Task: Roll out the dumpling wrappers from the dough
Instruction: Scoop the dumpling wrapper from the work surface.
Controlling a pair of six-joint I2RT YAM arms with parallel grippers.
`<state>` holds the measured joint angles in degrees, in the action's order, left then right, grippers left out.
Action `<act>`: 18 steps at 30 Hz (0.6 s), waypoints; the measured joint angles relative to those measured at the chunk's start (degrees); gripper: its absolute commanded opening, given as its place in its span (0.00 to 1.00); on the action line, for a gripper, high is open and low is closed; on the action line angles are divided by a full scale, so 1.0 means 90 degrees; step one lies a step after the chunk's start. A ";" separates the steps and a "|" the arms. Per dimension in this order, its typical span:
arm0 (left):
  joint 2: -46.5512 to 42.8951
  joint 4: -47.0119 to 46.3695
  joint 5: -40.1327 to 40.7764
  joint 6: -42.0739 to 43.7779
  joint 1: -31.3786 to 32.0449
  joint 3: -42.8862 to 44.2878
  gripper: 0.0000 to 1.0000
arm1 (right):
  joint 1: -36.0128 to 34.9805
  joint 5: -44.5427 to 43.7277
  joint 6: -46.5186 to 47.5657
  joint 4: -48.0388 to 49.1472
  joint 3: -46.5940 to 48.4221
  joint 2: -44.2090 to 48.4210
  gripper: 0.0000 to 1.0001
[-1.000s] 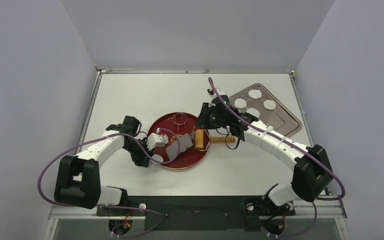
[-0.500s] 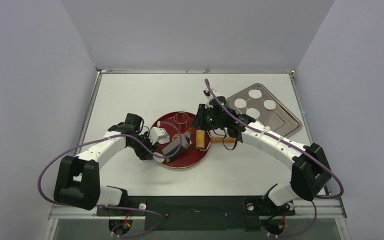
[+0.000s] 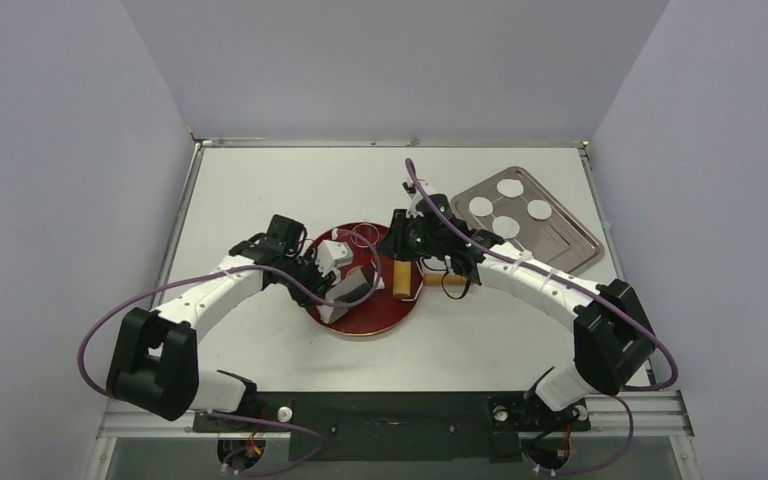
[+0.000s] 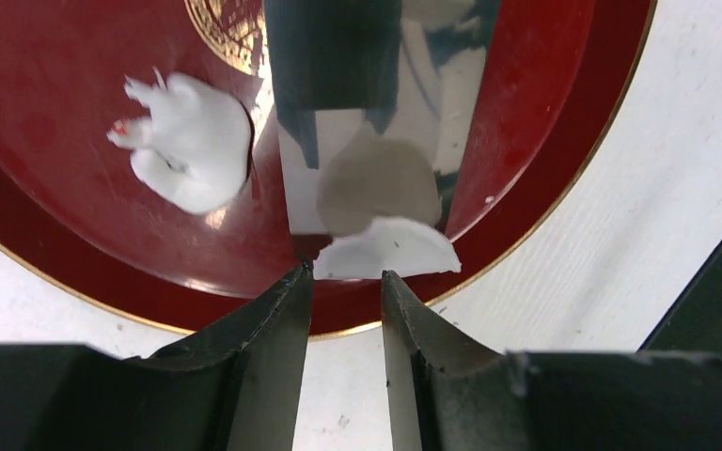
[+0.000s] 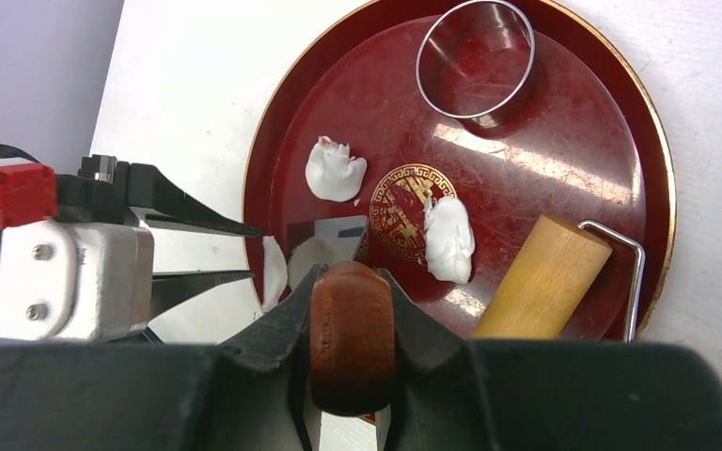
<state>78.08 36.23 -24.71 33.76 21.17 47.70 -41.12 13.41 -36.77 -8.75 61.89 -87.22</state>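
Observation:
My right gripper [image 5: 351,277] is shut on the dark wooden handle [image 5: 353,338] of a shiny scraper. The scraper's blade [image 4: 432,103] slants down onto the red plate [image 3: 385,315]. At the blade's lower edge shows half of a thin round white wrapper [image 4: 385,252]; the rest is hidden or mirrored in the blade. My left gripper [image 4: 346,271] stands open just short of this wrapper, over the plate's rim, nothing between its fingers. Two lumps of dough [image 5: 334,169] [image 5: 449,240] lie on the plate. Several round wrappers [image 3: 510,187] lie on the metal tray [image 3: 560,245].
A steel ring cutter [image 5: 475,61] stands on the plate's far part. A wooden roller [image 5: 545,277] with a wire frame lies on the plate's right side, its light handle sticking out over the table. The tray sits at the back right.
My left arm has swung forward and to the right, bringing its gripper from the plate's left edge in beside the blade. The right gripper has shifted slightly left with the scraper.

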 measured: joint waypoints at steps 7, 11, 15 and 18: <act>0.0457 -0.0177 0.0010 -0.0245 0.0444 0.0629 0.31 | 0.0138 0.0231 -0.0153 0.0459 -0.0313 -0.0061 0.00; 0.0680 -0.0194 -0.0063 -0.0444 0.0466 0.1105 0.31 | 0.0333 0.0505 -0.0330 0.0928 -0.0668 -0.0061 0.00; 0.0682 -0.0199 -0.0369 -0.0748 0.0228 0.1450 0.31 | 0.0520 0.0787 -0.0474 0.1311 -0.0974 -0.0058 0.00; 0.0658 -0.0209 -0.0585 -0.1010 -0.0262 0.1579 0.31 | 0.0610 0.1039 -0.0493 0.1406 -0.1010 -0.0039 0.00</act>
<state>84.01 34.35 -29.98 24.67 18.81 61.91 -35.64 22.76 -41.21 3.90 52.80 -87.57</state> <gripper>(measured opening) 0.307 0.155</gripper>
